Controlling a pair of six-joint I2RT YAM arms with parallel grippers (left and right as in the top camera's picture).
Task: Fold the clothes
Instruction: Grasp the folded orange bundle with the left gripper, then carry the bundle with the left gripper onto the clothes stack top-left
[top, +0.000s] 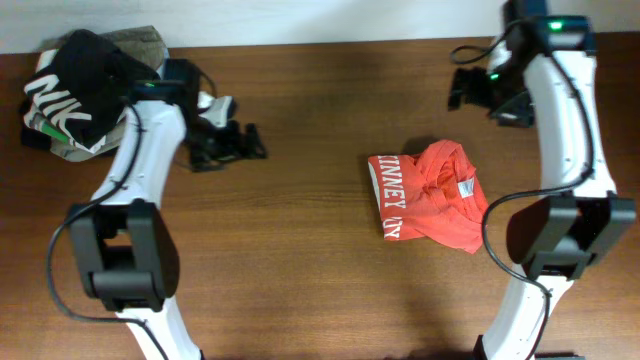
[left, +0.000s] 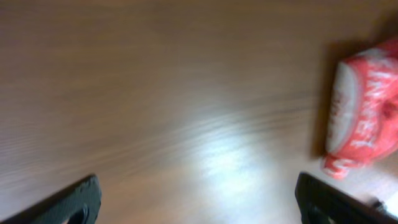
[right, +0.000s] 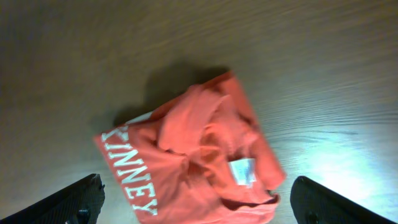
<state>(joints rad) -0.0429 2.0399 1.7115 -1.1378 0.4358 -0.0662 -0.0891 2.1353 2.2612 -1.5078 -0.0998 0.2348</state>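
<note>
Wooden table: one black garment and one khaki garment lie heaped behind the left claw, which gapes wide, holding nothing. One red-orange T-shirt lies bunched ahead of the right claw, also spread wide, touching nothing.

I see the red-orange T-shirt as soft, matt cloth, creased; the table under it is smooth brown wood grain with a faint sheen.
</note>
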